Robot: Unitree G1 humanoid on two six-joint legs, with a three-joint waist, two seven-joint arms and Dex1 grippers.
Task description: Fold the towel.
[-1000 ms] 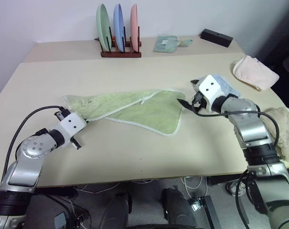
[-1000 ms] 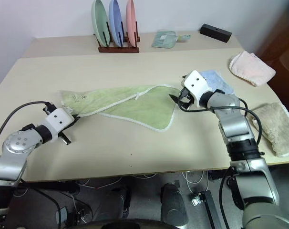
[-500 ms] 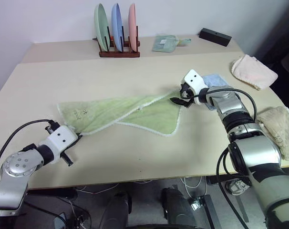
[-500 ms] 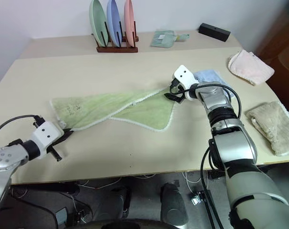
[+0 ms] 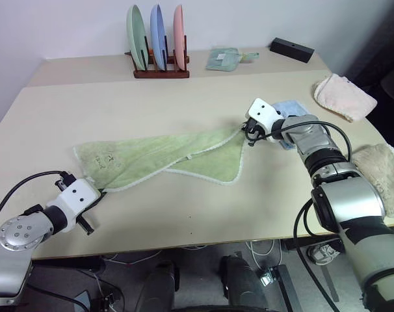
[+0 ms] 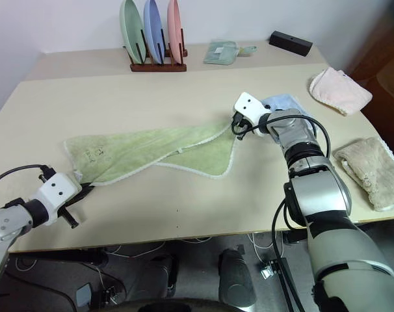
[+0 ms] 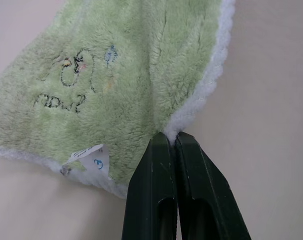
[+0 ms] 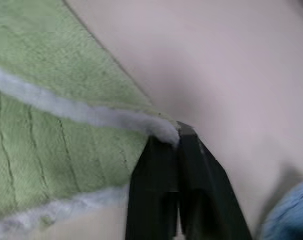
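Note:
The towel (image 5: 164, 156), light green with whitish edging and a small dark printed mark, lies stretched across the middle of the table (image 5: 184, 214), partly folded over itself. My left gripper (image 5: 103, 191) is shut on the towel's near left corner; the left wrist view shows the black fingertips (image 7: 164, 147) pinching the white edging beside a small label. My right gripper (image 5: 244, 130) is shut on the far right corner, and the right wrist view shows its fingertips (image 8: 164, 145) clamped on the white trim.
A light blue towel (image 5: 291, 110) lies just behind my right gripper. A pale pink towel (image 5: 343, 97) and a beige one (image 5: 382, 175) lie at the right edge. A rack of plates (image 5: 159, 49), a small green dustpan (image 5: 226, 58) and a black box (image 5: 291, 49) stand at the back.
My right gripper reached the towel's far right corner and shut on it. My left gripper pulled its corner back toward the near edge, drawing the towel out longer and flatter.

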